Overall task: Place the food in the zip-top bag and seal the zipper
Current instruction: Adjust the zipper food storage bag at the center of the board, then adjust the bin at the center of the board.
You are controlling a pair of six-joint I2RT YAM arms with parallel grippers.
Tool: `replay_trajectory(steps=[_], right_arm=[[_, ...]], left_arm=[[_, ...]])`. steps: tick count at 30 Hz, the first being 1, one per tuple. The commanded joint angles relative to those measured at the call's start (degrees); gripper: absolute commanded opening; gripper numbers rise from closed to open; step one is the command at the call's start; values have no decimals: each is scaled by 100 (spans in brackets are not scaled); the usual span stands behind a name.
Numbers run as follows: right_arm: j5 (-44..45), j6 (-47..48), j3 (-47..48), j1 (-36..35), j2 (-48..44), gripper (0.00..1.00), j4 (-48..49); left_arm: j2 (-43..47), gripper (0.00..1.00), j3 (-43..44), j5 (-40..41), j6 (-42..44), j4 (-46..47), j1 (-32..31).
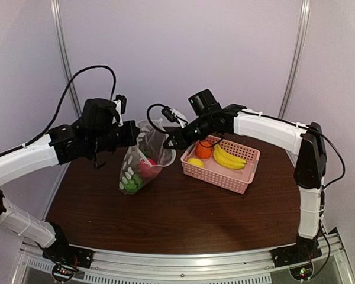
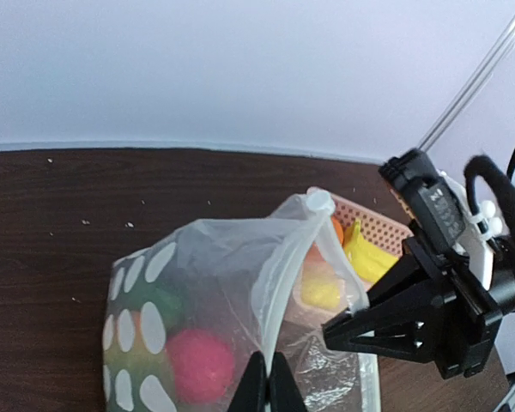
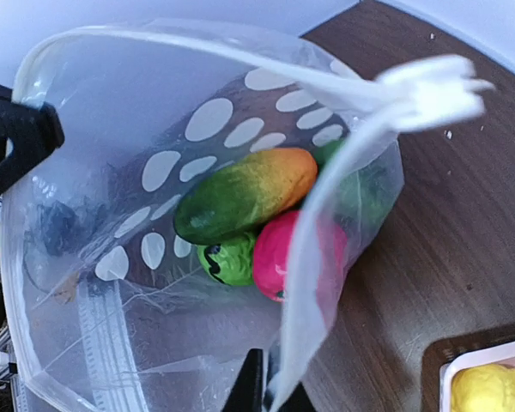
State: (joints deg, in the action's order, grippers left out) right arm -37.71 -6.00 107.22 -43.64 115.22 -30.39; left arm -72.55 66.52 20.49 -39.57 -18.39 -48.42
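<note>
The left gripper has its fingers pressed together on the left rim of the zip-top bag, and holds that edge up off the dark wooden table. The bag hangs below and just to the right of those fingers, with its bottom resting on the table and its mouth pulled wide. The zipper runs along the open rim, unsealed, and its far end is a white blur.

Inside the bag, below both sets of fingers, lie a green-and-orange fruit, a small green vegetable and a red apple, all touching one another.

The right gripper pinches the opposite rim, with its fingers closed on the plastic. The two grippers face each other across the mouth with the opening between them.

To the right of the right gripper's fingers, near the bag, a pink basket sits on the table. It holds an orange, a yellow lemon and yellow bananas. The orange lies almost under the right arm's wrist, and the bananas lie farther right.
</note>
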Motion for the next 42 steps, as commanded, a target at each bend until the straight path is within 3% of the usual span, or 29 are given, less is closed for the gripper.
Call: replay_trajectory(steps=[1, 8, 10, 12, 16, 19, 22, 35, 38, 42], right_arm=[[-325, 60, -115, -26, 112, 16, -219], [-9, 1300, -922, 390, -1077, 59, -807], [116, 1777, -1456, 675, -1503, 68, -914], [394, 2271, -1699, 992, -1763, 70, -1252], [1508, 2925, -2046, 1860, -1954, 70, -1582], [1974, 3298, -1802, 2526, -1601, 71, -1689], [2024, 3698, -1202, 3005, -952, 62, -1983], [2501, 3960, 235, 3255, 870, 59, -1904], [2490, 3957, 506, 3261, 1188, 50, -2074], [2178, 3956, 358, 3266, 1087, 28, -2228]], left_arm=[[-712, 0, 410, -728, 229, -381, 16], [-754, 0, 520, -573, 267, -359, 17], [-731, 0, 533, -547, 300, -363, 17], [-726, 0, 528, -544, 311, -376, 18], [-671, 0, 471, -568, 264, -377, 17], [-631, 0, 404, -621, 235, -342, 17], [-627, 0, 384, -712, 231, -332, 17], [-476, 0, 296, -886, 173, -376, 17], [-438, 0, 274, -883, 148, -380, 17], [-364, 0, 184, -839, 117, -358, 17]])
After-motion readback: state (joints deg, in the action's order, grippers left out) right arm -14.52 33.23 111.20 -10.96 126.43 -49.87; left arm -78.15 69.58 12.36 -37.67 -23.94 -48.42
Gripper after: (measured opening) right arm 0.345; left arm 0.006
